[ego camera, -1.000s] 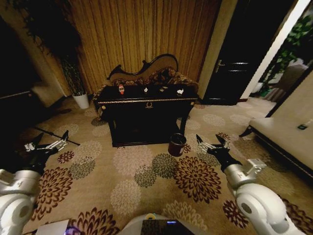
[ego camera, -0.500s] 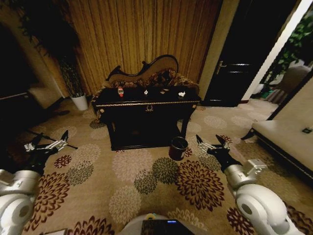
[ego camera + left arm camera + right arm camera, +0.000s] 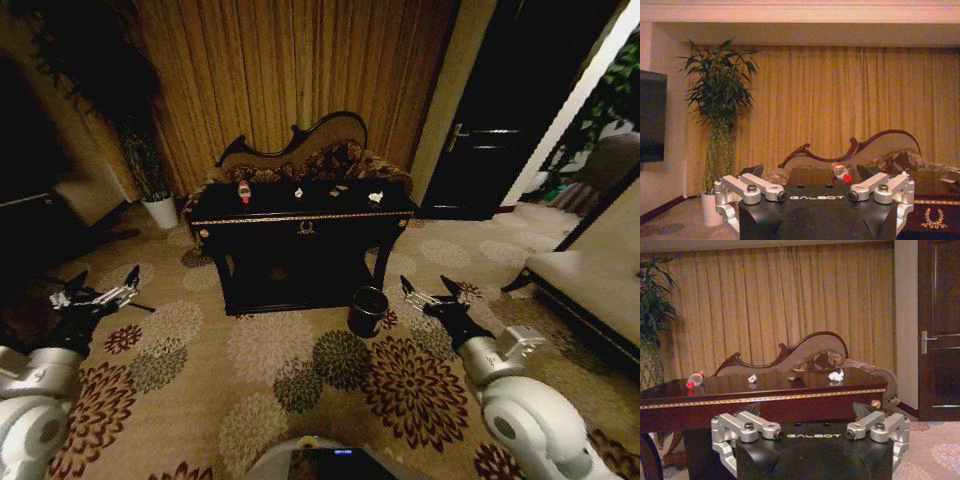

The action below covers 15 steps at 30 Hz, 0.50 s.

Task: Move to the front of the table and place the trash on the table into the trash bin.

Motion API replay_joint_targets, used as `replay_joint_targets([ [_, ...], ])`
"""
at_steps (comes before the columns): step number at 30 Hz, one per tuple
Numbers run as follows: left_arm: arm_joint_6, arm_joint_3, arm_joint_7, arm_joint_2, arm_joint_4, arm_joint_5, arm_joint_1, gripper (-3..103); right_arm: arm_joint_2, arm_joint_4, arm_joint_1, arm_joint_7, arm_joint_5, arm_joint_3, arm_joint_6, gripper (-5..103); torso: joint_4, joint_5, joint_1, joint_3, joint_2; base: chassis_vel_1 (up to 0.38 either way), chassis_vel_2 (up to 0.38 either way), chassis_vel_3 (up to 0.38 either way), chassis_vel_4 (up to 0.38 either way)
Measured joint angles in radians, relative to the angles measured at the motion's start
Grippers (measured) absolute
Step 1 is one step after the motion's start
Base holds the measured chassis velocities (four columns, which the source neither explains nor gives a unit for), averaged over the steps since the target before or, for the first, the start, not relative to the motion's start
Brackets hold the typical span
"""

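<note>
Black worktop (image 3: 300,212) straight ahead at 12 o'clock, well apart from both arms. On top: little bottle (image 3: 244,190), white paper bits (image 3: 376,197), tan scrap (image 3: 340,187). Trash bin (image 3: 367,311) on carpet at 1 o'clock. Left hand (image 3: 93,293) at 9, right hand (image 3: 432,294) at 3, both wide, holding nothing.

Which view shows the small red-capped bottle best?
Right wrist view: the small red-capped bottle lies clear on the glossy black table. Left wrist view has it closer, just above that gripper's body. Head view shows a speck.
</note>
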State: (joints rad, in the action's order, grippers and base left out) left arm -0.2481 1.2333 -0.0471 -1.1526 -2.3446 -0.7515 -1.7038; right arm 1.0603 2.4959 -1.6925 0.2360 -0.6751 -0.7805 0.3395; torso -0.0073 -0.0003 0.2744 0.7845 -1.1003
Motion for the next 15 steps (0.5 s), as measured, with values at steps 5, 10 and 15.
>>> replay_joint_targets([
  [5,0.006,-0.002,-0.001,-0.001,0.002,0.001,0.000,100,0.001,0.000,-0.003,0.000,0.002,0.001,-0.003,100,0.0001,0.0002,0.000,0.000,0.000,-0.119,0.145,0.126,-0.139],
  [10,0.008,-0.003,-0.003,-0.001,0.003,0.001,0.000,100,0.001,0.002,-0.005,0.000,0.003,0.002,-0.004,100,0.0000,0.0002,0.000,0.000,0.000,-0.156,0.149,0.154,-0.142],
  [15,0.010,-0.003,-0.008,-0.001,0.003,0.001,0.000,100,0.000,0.003,-0.005,0.000,0.003,0.003,-0.004,100,0.0000,0.0002,0.000,0.000,0.000,-0.155,0.145,0.159,-0.153],
])
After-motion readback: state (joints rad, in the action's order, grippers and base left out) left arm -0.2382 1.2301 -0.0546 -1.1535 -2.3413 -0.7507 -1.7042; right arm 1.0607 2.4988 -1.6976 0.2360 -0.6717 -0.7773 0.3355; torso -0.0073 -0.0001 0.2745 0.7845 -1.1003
